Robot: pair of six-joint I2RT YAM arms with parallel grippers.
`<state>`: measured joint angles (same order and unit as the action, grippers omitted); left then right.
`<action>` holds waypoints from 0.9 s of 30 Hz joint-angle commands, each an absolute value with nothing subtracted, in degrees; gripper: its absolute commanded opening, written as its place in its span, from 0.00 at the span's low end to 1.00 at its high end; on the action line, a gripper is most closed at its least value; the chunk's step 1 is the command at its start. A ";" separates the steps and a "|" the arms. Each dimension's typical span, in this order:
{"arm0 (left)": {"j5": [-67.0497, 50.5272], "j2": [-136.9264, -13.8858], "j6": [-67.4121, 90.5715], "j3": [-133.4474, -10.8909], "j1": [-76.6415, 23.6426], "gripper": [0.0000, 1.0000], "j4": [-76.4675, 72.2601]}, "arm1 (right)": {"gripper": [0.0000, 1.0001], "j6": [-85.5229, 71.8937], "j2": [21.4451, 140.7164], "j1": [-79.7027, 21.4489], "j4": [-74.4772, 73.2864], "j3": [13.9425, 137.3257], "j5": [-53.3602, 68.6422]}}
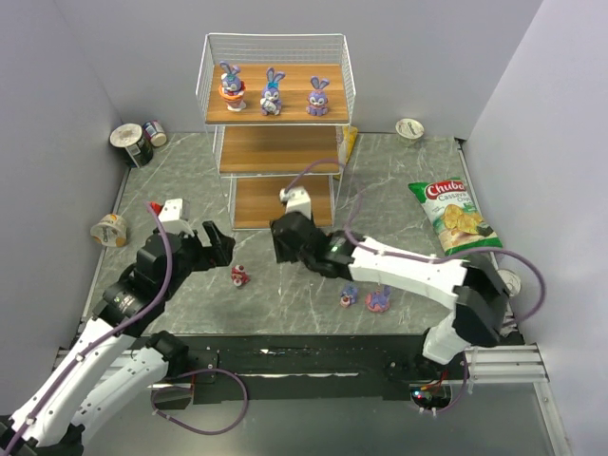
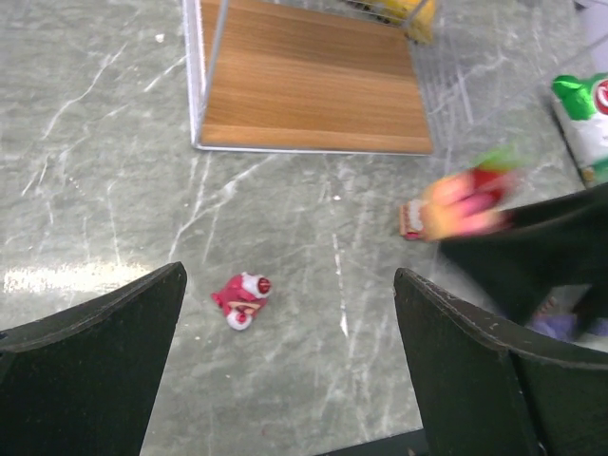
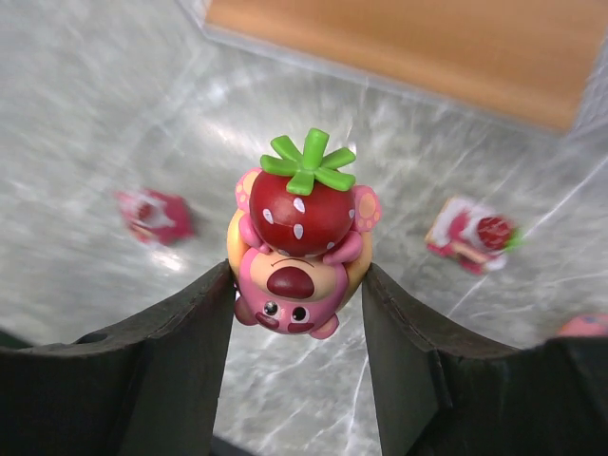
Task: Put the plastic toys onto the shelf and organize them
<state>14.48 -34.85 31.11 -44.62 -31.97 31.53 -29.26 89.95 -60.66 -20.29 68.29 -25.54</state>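
- The table (image 1: pixel 399 180) is a grey-green, stone-look top with pale veins. Plain pale walls (image 1: pixel 427 47) close it in at the back and on both sides.
- The shelf (image 1: pixel 277 149) stands at the far middle of the table. It is white wire with three brown wooden boards.
- Three purple-blue bunnies (image 1: pixel 273 95) stand upright in a row on the top board.
- My right gripper (image 3: pixel 297 285) is closed around a pink bear toy (image 3: pixel 299 223) with a strawberry on its head, one finger against each side. It holds the toy off the table, near the front of the shelf's bottom board.
- My left gripper (image 2: pixel 290 275) is spread wide with nothing between its fingers. It hangs over the table to the left of the right one.
- A small red-and-pink toy (image 2: pixel 242 299) lies on the table beneath that gap.
- Nearer my right arm, a small purple toy (image 1: pixel 350 294) and a pink toy (image 1: pixel 378 301) sit just beside each other on the table.
- A chip bag (image 1: pixel 456 214) lies flat toward the right wall.
- Two cans (image 1: pixel 133 142) sit in the far left corner, and a tipped cup (image 1: pixel 109 229) lies by the left wall.
- A white cup (image 1: pixel 409 127) sits near the back wall, right of the shelf.
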 commanded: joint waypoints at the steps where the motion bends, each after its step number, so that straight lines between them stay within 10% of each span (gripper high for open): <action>1: 17.58 -31.30 31.11 -40.52 -32.17 0.96 26.28 | 0.00 -28.22 82.81 -58.45 -30.93 78.12 -28.30; 27: 15.91 -31.29 30.06 -38.76 -32.17 0.97 25.58 | 0.00 -16.70 92.19 -45.70 -28.57 98.53 -26.63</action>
